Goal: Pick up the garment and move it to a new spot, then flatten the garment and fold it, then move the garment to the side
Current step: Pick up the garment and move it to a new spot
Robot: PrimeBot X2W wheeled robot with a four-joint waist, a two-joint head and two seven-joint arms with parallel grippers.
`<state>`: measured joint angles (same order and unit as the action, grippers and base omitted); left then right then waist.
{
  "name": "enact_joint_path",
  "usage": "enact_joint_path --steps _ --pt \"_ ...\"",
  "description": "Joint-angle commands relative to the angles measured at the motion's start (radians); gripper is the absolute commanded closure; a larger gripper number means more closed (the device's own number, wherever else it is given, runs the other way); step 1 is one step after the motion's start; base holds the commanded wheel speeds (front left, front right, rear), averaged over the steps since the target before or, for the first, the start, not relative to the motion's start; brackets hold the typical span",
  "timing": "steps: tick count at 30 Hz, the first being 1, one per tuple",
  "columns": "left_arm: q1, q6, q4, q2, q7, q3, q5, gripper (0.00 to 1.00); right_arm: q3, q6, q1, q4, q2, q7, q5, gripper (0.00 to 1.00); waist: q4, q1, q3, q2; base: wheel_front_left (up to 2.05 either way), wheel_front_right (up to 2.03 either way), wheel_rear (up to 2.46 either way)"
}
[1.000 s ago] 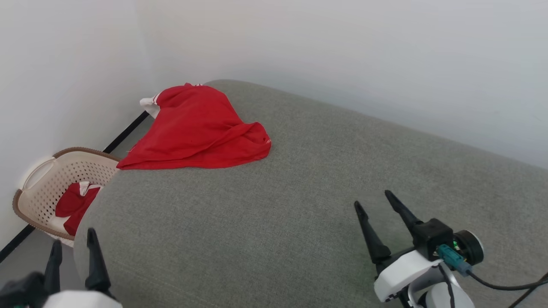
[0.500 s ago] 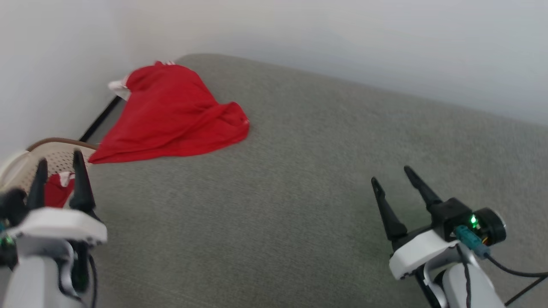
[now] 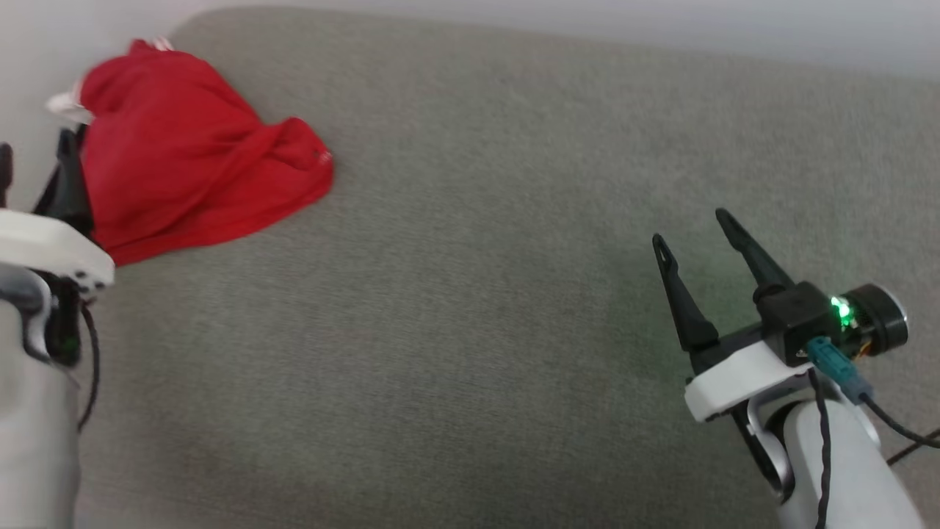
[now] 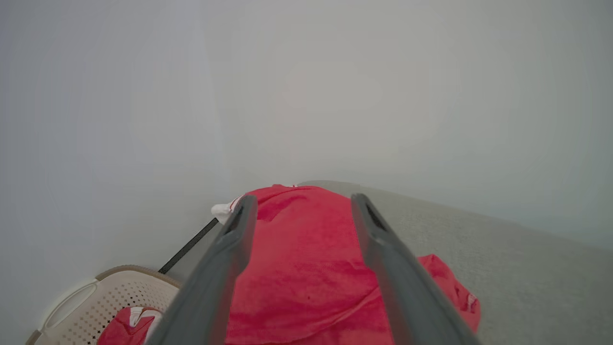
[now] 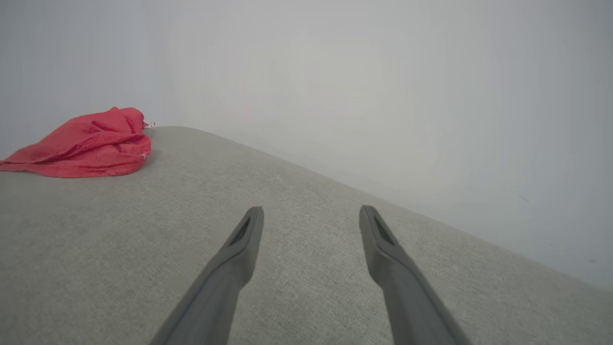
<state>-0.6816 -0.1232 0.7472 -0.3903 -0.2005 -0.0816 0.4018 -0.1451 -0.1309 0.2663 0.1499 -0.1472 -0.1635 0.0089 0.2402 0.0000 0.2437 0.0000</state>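
Red garment [image 3: 183, 162] bunched at upper left of the grey cushion [image 3: 477, 294].
Left gripper [image 3: 35, 141], fingers spread and empty, sits just beside the garment's left edge; right gripper [image 3: 691, 226], also spread and empty, hovers lower right, well apart.

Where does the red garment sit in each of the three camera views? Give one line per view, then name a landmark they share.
Head view: the garment lies at upper left, crumpled on the grey cushion.
Left wrist view: lower centre, framed between the open left gripper and its two fingers.
Right wrist view: far left, at mid height.
Shared landmark: the cushion's rounded far corner, just behind the garment.
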Motion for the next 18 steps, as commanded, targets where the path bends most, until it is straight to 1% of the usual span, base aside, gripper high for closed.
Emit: enact_joint_path --steps 1,5,10,12,18 --pt "-0.031 -0.003 0.026 -0.011 0.003 0.004 0.013 0.00 -0.003 0.000 0.018 -0.016 -0.001 0.006 -0.005 0.00 -0.041 0.0000 0.051 0.0000 0.00 0.00 0.00" --pt "-0.135 -0.007 0.140 -0.051 0.029 0.034 0.039 0.00 -0.011 0.000 0.033 -0.067 -0.008 0.028 -0.016 0.00 -0.070 0.0000 0.103 0.0000 0.00 0.00 0.00" --pt "-0.243 -0.006 0.252 -0.092 0.105 0.083 0.096 0.00 -0.016 0.000 0.048 -0.135 -0.019 0.057 -0.027 0.00 -0.093 0.0000 0.165 0.0000 0.00 0.00 0.00" --pt "-0.299 -0.006 0.318 -0.111 0.162 0.099 0.134 0.00 -0.021 0.000 0.053 -0.173 -0.022 0.077 -0.033 0.00 -0.102 0.0000 0.198 0.0000 0.00 0.00 0.00" --pt "-0.391 -0.006 0.436 -0.141 0.298 0.139 0.147 0.00 -0.030 0.000 0.058 -0.236 -0.036 0.120 -0.043 0.00 -0.114 0.0000 0.248 0.0000 0.00 0.00 0.00"
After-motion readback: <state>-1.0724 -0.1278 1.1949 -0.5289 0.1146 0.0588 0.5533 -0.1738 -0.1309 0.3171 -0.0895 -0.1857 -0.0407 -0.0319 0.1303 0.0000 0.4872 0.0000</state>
